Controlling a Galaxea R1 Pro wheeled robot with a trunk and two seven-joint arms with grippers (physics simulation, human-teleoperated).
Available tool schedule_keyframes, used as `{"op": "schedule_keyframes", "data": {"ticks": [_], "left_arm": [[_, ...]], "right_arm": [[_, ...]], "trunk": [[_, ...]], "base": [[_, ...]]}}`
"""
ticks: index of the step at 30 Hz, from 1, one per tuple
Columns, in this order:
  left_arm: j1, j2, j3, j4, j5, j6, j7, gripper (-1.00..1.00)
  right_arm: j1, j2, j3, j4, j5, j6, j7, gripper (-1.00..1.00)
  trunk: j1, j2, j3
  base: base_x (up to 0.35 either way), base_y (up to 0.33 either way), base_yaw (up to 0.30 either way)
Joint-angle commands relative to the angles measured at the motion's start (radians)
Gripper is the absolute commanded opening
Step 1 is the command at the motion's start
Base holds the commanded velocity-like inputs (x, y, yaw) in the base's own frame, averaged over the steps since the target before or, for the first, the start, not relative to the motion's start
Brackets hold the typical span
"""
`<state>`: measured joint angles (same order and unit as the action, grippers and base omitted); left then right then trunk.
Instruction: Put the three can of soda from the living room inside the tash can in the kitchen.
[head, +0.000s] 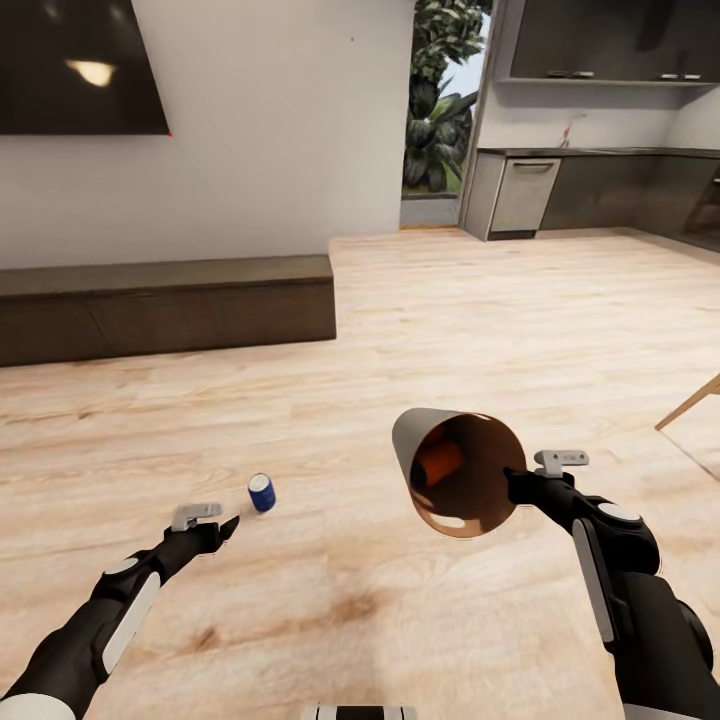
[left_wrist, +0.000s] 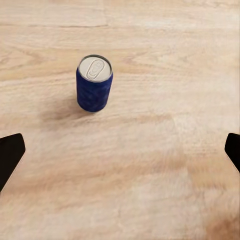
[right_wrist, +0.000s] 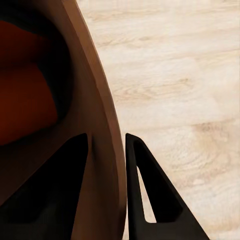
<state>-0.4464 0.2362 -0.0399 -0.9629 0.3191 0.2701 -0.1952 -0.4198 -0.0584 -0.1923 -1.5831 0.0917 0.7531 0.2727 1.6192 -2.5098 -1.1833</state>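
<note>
Coppery brown inside and grey outside, the trash can is hanging tipped on its side above the wooden floor, its mouth facing the head camera. One orange soda can is lying inside it; whether a second is in there I cannot tell. The right gripper is pinching the bin's rim, one finger inside the wall and one outside. One blue soda can is standing upright on the floor, just beyond the left gripper, whose fingers are spreading wide and touching nothing. A long dark low cabinet is sitting along the wall, and the kitchen is showing far behind.
</note>
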Motion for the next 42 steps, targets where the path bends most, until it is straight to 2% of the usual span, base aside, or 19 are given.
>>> {"op": "schedule_keyframes", "data": {"ticks": [1, 13, 27, 42], "left_arm": [[0.000, 0.000, 0.000, 0.000, 0.000, 0.000, 0.000, 1.00], [0.000, 0.000, 0.000, 0.001, 0.000, -0.001, 0.000, 1.00], [0.000, 0.000, 0.000, 0.001, 0.001, -0.021, 0.000, 1.00], [-0.001, 0.002, 0.008, -0.002, 0.008, -0.044, -0.006, 1.00]], "right_arm": [[0.000, 0.000, 0.001, -0.001, -0.017, 0.002, 0.000, -1.00], [0.006, 0.000, 0.038, 0.000, -0.015, 0.001, -0.007, -1.00], [0.009, 0.000, 0.044, 0.000, -0.016, 0.000, -0.006, -1.00], [0.009, 0.000, 0.045, 0.000, -0.017, 0.000, -0.006, -1.00]], "trunk": [[0.000, 0.000, 0.000], [0.000, 0.000, 0.000], [0.000, 0.000, 0.000], [0.000, 0.000, 0.000]], "base": [[0.327, 0.000, 0.000], [0.327, 0.000, 0.000], [0.319, 0.000, 0.000], [0.037, 0.000, 0.000]]}}
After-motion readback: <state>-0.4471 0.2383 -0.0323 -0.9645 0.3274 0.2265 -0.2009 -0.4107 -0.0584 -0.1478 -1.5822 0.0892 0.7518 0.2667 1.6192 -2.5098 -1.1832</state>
